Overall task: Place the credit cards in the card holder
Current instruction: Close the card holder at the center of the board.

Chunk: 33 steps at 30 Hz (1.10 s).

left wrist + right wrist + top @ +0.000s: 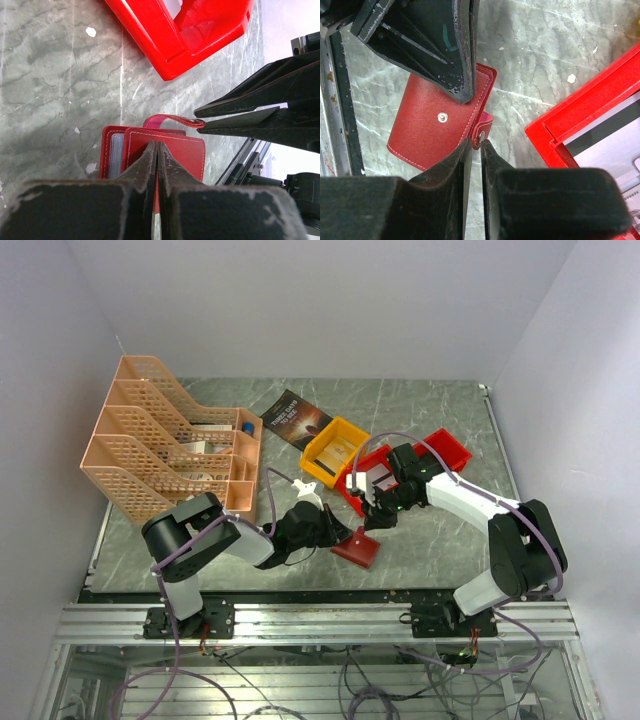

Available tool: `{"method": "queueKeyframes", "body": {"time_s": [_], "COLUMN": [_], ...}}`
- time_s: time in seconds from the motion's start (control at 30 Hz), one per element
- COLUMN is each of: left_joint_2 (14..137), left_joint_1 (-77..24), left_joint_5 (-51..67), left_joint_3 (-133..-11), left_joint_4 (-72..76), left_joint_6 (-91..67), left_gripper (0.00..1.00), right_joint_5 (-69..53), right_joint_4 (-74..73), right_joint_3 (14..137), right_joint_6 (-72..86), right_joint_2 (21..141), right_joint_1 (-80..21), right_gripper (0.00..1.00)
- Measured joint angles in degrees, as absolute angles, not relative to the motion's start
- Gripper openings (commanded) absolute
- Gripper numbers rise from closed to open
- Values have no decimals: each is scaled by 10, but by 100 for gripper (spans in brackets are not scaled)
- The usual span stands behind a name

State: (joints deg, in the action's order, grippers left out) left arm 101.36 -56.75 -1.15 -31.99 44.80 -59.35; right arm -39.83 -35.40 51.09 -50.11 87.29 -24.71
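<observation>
We see the holder (357, 549) lying on the table (440, 530) near its front edge, between the two arms and just in front of a red bin (362, 476).

The left gripper (157, 145) is pressed shut on the holder's cover (186, 156). Its two fingers meet with their tips on top of the red leather. In the left wrist view, pale pockets (115, 153) show between the covers on the left side, so the holder sits slightly fanned, not flat shut.

The right gripper (476, 145) stands narrow, and its tips close on the strap (482, 131) that curls out from the holder's edge. The strap's metal snap sits right at the fingertips. A matching stud (442, 117) shows on the cover, apart from the strap, so the snap is undone. From the left wrist, the strap (165, 119) arches up and over to the right fingers (240, 119), which nip its end.

The red bin (580, 120) beside the holder contains pale flat things. We cannot tell whether they are cards.

Farther back stand a yellow bin (335, 446), a second red bin (447, 448), a dark book (297, 420) and an orange file rack (170, 450).
</observation>
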Motion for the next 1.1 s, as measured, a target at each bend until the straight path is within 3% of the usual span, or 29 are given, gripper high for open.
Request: {"method": "queueKeyframes", "body": {"time_s": [0.63, 0.9, 1.1], "left_joint_2": [1014, 1014, 1014], "left_joint_1": [-568, -568, -568], "left_joint_5": [-9, -8, -8], "left_joint_3": [-322, -322, -322], "left_joint_4": [446, 446, 446], "left_joint_6": [-594, -594, -594], "left_gripper": [7, 7, 7], "right_joint_5": [-397, -397, -397], "right_joint_4": [-335, -333, -335], "right_joint_3": [511, 511, 515], "right_joint_6": [-474, -473, -474], "right_joint_2": [874, 882, 889], "right_joint_1": [-247, -247, -247], "right_gripper": [15, 0, 0]}}
